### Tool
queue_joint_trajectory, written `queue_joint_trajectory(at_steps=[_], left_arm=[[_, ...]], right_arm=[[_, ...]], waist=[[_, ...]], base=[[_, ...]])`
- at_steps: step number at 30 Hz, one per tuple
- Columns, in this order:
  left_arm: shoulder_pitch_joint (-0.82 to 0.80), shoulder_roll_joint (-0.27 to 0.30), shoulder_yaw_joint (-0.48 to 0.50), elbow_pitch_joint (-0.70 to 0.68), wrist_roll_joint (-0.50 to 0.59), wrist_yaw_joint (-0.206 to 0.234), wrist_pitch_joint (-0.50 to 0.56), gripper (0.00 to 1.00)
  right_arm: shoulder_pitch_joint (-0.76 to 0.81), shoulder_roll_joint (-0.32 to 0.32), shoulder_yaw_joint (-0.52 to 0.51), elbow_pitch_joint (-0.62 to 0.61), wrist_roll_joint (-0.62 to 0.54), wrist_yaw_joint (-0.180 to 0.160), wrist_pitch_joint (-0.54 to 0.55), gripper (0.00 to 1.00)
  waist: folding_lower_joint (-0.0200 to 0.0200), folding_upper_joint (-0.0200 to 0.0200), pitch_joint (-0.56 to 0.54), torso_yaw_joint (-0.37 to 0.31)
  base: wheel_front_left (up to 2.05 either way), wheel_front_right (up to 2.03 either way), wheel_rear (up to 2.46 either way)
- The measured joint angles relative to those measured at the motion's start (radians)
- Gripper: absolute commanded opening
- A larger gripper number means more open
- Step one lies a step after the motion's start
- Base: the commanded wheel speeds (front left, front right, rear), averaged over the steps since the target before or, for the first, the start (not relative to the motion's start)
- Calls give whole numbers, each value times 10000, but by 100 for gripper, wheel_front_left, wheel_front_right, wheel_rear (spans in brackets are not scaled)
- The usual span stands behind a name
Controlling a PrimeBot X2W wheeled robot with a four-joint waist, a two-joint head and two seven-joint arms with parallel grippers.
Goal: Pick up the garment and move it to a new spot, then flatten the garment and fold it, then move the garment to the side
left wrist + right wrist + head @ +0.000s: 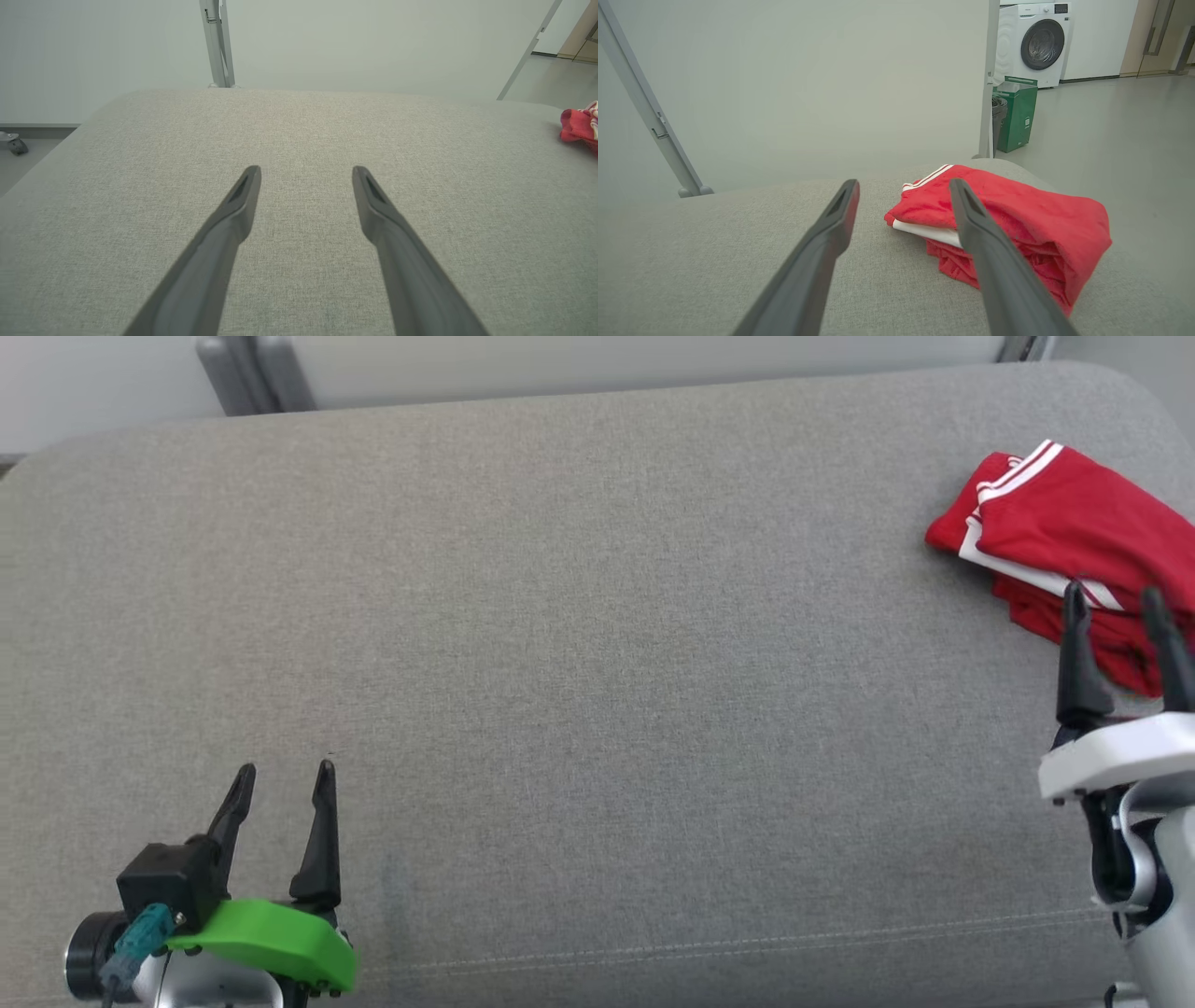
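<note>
The garment (pixel 1064 527) is red with white stripes and lies folded in a bundle at the far right of the grey cushioned surface (pixel 579 616). In the right wrist view the garment (pixel 1017 219) sits just beyond and to the right of my fingers. My right gripper (pixel 1116 602) is open, its fingertips over the bundle's near edge, with nothing between them (pixel 903 186). My left gripper (pixel 285 779) stands open at the lower left, far from the cloth. From the left wrist, the open gripper (pixel 306 172) hangs over bare fabric and the garment (pixel 579 126) peeks in at the right edge.
The surface's far edge meets a pale wall panel with grey metal posts (pixel 252 373). A seam (pixel 747 943) runs along the near edge. Beyond the surface stand a green bin (pixel 1017 114) and a washing machine (pixel 1036 44) on open floor.
</note>
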Motion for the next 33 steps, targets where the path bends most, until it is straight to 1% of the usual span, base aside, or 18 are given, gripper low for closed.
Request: queue_joint_trajectory(at_steps=[9,18,25,26,33], left_arm=[[429,105,159,523,305,88,-433,100],[634,136,138,872,583,105,-694,100],[684,67,153,895,583,171,-819,100],[684,48,146,905,579,171,-880,0],[901,-328,-35,1515,518,169,-871,0]], right_arm=[[1142,807,23,25,-863,0,2,100],[1831,1363,-19,-48,-1459,0,2,100],[1971,1672,-150,-282,-1616,0,2,100],[1987,1716,-171,-290,-1651,0,2,0],[2405,2130,-56,324,-1555,19,40,0]], waist=[[0,0,-791,176],[0,0,-1271,119],[0,0,-1338,147],[0,0,-1341,157],[0,0,-1343,157]], base=[[0,0,0],[0,0,0],[0,0,0],[0,0,0],[0,0,0]])
